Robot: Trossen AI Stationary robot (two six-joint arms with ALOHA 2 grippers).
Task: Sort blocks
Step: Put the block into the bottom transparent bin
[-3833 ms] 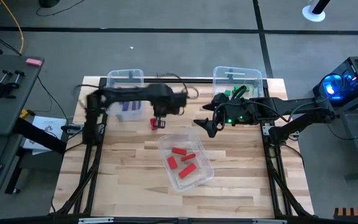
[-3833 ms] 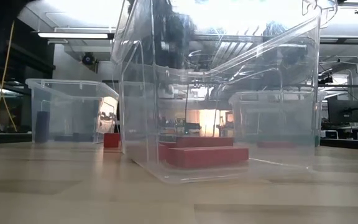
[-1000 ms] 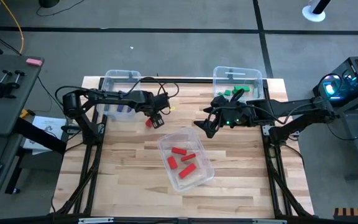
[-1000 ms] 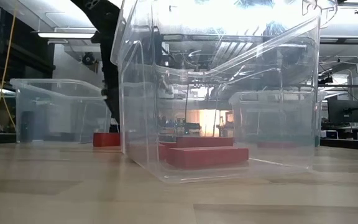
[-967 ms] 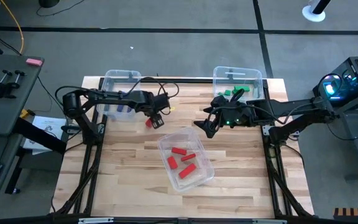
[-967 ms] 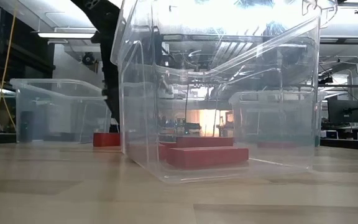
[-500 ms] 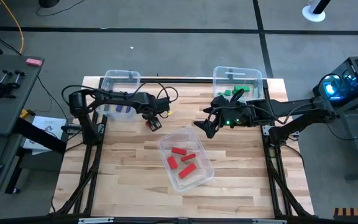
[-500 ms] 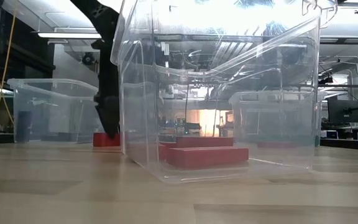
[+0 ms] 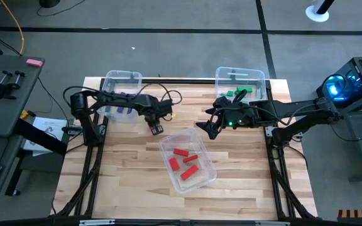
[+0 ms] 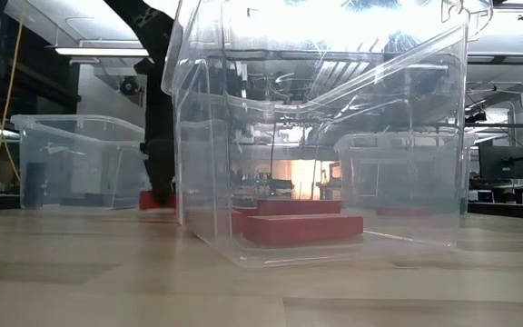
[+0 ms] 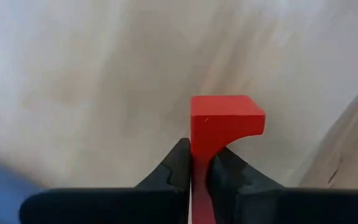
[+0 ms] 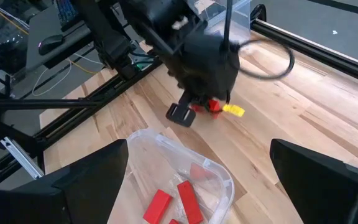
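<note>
Pinching a red block [image 11: 225,121] between its two dark fingers [image 11: 174,167], the left gripper [image 9: 155,127] sat low over the wooden table [image 9: 124,176], just beside the far left corner of the clear middle bin [image 9: 206,177]. In the left wrist view the fingers were pressed tight on a narrow part of the block, with its squarer end jutting out past the tips. The low view showed that arm coming down just beside the bin's wall, the block [image 10: 157,199] at or very near the table top; whether it was resting there or already lifted I could not tell. Four other red blocks [image 9: 181,152] lay in the middle bin, green blocks [image 9: 239,94] in the far right bin [image 9: 256,75], and blue ones [image 9: 123,110] in the far left bin [image 9: 109,80]. The right gripper [image 9: 207,127] waited with its fingers spread wide, just beside the middle bin's other far corner. By my judgement the step in hand was carrying this block into the middle bin. The grip looked thin, so the block might twist or slip out during the lift. The bin wall was close as well, and a low swing could knock the bin askew. A small yellow tag [image 12: 233,111] near the block looked unlikely to interfere.
</note>
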